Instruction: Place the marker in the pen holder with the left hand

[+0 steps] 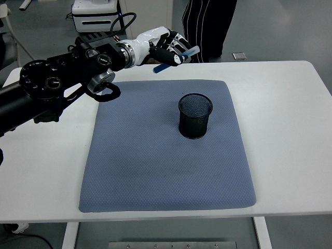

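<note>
Left hand point(168, 47): fingers curled around blue marker point(176, 58), raised beyond mat point(166, 150); mesh cup point(195, 115) stood upright on mat.

Left hand point(167, 47) is up over the table's far edge, fingers curled around the blue marker point(176, 58), which sits tilted with its pale cap end pointing up-right and the darker end sticking out lower-left. Black mesh pen holder point(195, 115) stands upright on the blue-grey mat point(155, 166), right of mat centre, well apart from the hand and with nothing visible inside. White table point(290, 129) under the mat; a person's dark striped trousers point(207, 26) show behind the far edge.
</note>
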Controlling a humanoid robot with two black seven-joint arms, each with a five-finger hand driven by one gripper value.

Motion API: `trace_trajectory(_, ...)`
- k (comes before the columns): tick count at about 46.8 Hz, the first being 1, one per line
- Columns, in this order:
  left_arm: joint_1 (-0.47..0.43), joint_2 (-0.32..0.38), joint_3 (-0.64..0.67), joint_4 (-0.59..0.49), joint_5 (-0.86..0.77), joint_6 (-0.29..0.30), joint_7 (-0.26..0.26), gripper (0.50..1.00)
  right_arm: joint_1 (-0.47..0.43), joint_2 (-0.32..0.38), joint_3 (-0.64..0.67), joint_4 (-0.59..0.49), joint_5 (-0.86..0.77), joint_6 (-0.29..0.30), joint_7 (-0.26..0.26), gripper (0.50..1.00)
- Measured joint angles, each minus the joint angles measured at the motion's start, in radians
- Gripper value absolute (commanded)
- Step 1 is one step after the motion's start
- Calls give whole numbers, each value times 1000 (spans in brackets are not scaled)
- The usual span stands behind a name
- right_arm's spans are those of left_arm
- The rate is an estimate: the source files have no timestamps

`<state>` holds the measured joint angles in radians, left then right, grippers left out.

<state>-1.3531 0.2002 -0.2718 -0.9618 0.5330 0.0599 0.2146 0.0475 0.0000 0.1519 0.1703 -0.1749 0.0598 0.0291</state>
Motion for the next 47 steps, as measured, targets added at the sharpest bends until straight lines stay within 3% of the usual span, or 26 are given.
trace_trajectory(22, 23, -114, -48, 0, -13, 6, -10, 560, 0, 0, 0, 0, 0, 0, 0, 1000)
trace_trajectory(30, 34, -123, -52, 0, -68, 3, -40, 563, 0, 0, 0, 0, 0, 0, 0, 1000)
trace_trajectory(47, 100, -124, -52, 0, -76, 3, -45, 593, 0, 0, 0, 0, 0, 0, 0, 1000)
